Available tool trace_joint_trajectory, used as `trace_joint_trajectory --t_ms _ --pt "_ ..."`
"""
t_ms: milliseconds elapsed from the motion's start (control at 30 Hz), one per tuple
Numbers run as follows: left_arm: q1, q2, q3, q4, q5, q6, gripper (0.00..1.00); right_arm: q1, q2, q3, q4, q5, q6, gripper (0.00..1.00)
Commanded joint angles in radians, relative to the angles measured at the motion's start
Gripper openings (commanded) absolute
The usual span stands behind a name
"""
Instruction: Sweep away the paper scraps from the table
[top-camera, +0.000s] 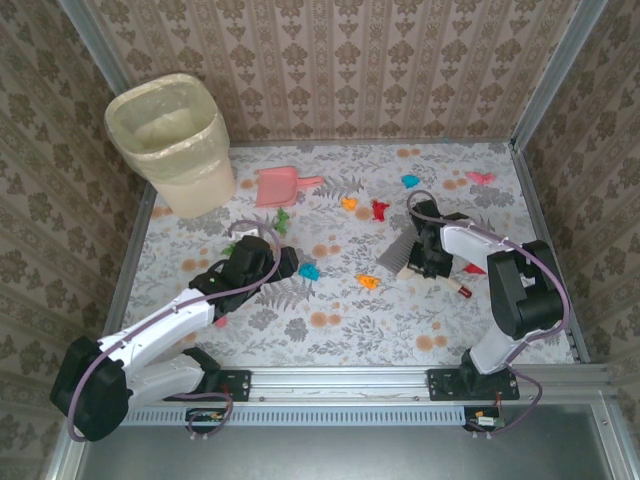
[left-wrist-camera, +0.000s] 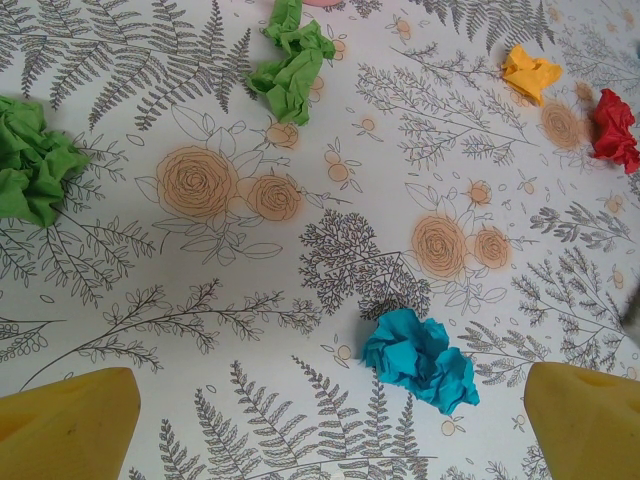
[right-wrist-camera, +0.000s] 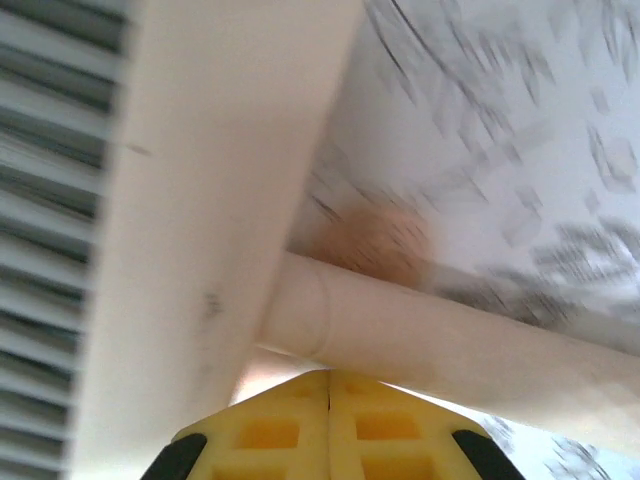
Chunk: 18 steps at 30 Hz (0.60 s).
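Right claw (top-camera: 428, 262) has its yellow fingers pressed together on nothing, just by the white handle of a brush (top-camera: 400, 254). Its own wrist view is blurred, but the handle isn't between the fingers. The brush lies roughly across the table's (top-camera: 330, 335) width, with the grey bristles toward the middle and the red-tipped handle end toward the right edge.

The paper scraps (top-camera: 380, 210) are scattered over the middle and far half of the table. The orange scrap (top-camera: 368, 282) is the closest to the bristles, just beside them on the side toward the near edge and the left. The pink dustpan (top-camera: 280, 186) sits near the far edge, left of middle, next to the bin (top-camera: 175, 140) in the far left corner. A sweep would probably have to run leftward and away from the arms.

The left claw (top-camera: 283, 262) has its fingers wide apart and holds nothing. It hangs over the blue scrap (left-wrist-camera: 420, 360), and it is the arm nearer the dustpan.

No brand, label or readable writing shows on anything.
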Motion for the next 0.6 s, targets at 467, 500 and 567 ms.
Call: trace_joint_trajectory --t_ms 467,500,567 --pt "-0.005 0.024 0.037 -0.02 0.001 0.016 1.0 -0.072 -0.032 0.137 -0.017 -0.05 -0.226 0.19" --pt "-0.005 0.025 0.04 -0.022 0.001 0.019 1.0 -0.074 -0.033 0.138 -0.037 -0.019 -0.256 0.25" --pt "-0.004 0.025 0.041 -0.022 0.002 0.023 1.0 -0.073 -0.032 0.131 -0.064 0.026 -0.291 0.35"
